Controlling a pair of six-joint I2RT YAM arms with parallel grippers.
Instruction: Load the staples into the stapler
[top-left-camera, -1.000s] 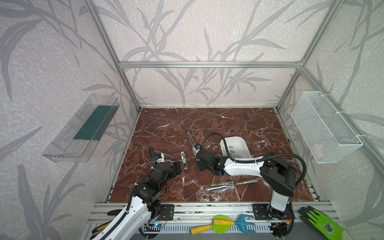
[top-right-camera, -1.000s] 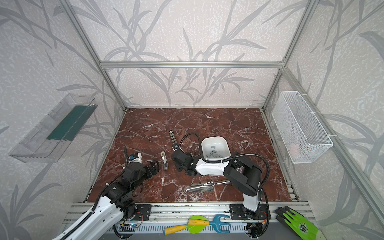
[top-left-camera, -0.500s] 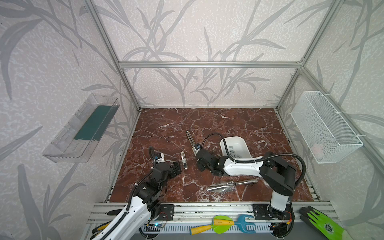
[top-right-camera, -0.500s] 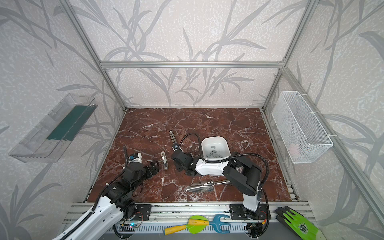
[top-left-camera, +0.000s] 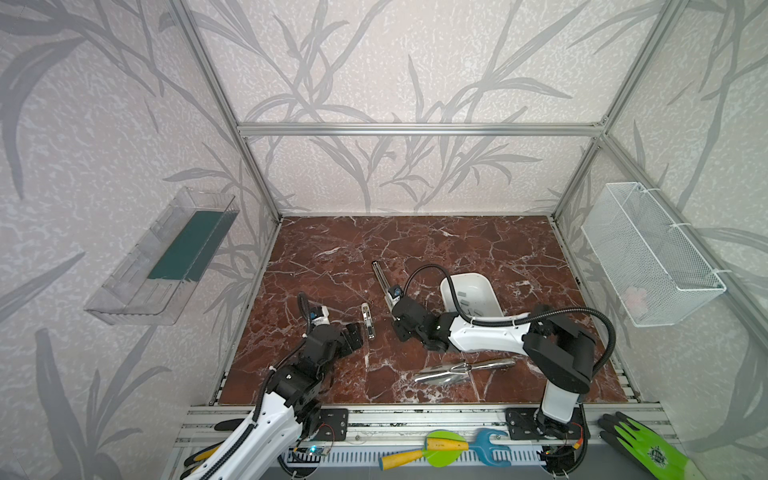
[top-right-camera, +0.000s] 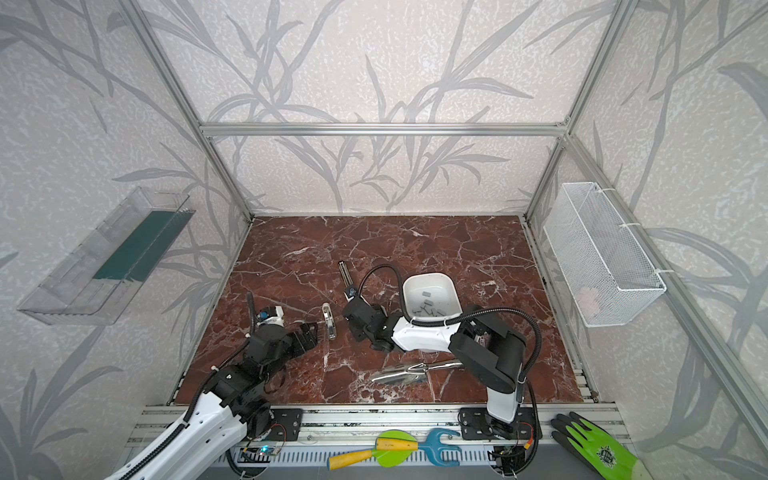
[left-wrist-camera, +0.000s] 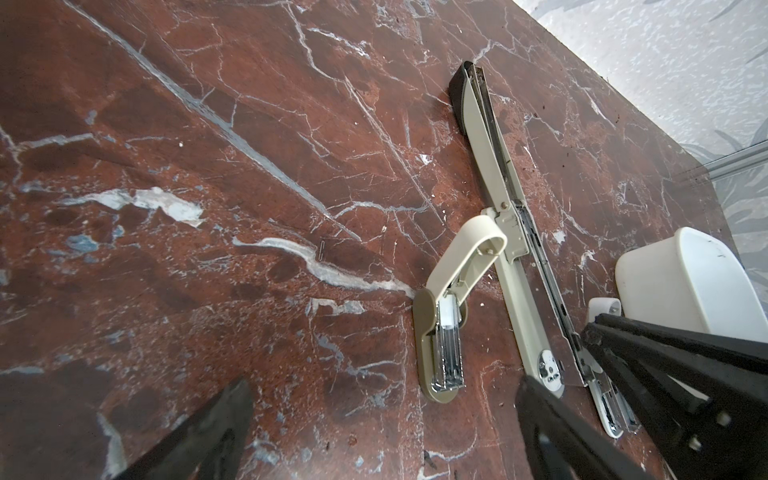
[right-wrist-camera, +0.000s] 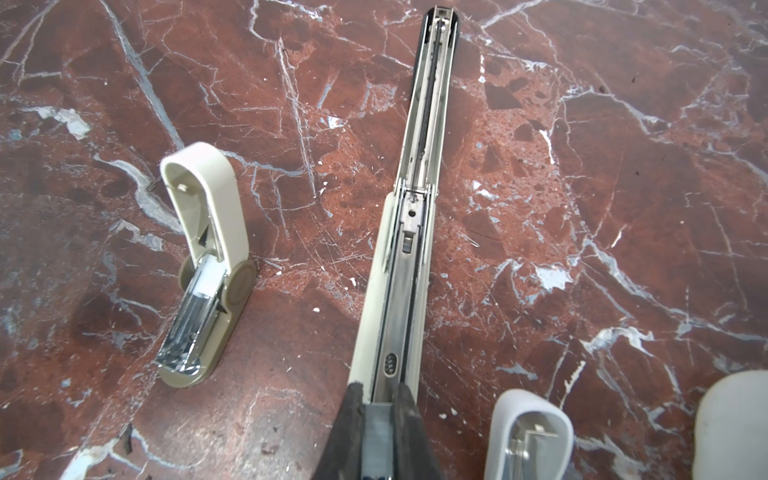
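A long beige stapler (top-left-camera: 380, 276) (top-right-camera: 344, 272) (right-wrist-camera: 428, 145) lies opened flat mid-table, its metal channel facing up. My right gripper (right-wrist-camera: 378, 392) (top-left-camera: 392, 309) is at its near end, shut on a flat grey strip of staples (right-wrist-camera: 376, 428) that sits in line with the channel. More staples (top-right-camera: 430, 309) (top-left-camera: 467, 305) lie in a white bowl (top-right-camera: 409, 286) behind the right arm. My left gripper (left-wrist-camera: 386, 386) (top-left-camera: 356, 336) hovers open and empty over the table, just short of a small beige stapler (left-wrist-camera: 444, 345) (top-left-camera: 368, 320).
The small stapler (right-wrist-camera: 203, 257) stands with its lid flipped up, left of the long one. A whitish lid-like piece (right-wrist-camera: 528, 436) stands beside my right fingers. A shiny metal trowel (top-left-camera: 461, 370) lies near the front edge. A wire basket (top-left-camera: 648, 253) and a clear bin (top-left-camera: 166, 257) hang on the side walls.
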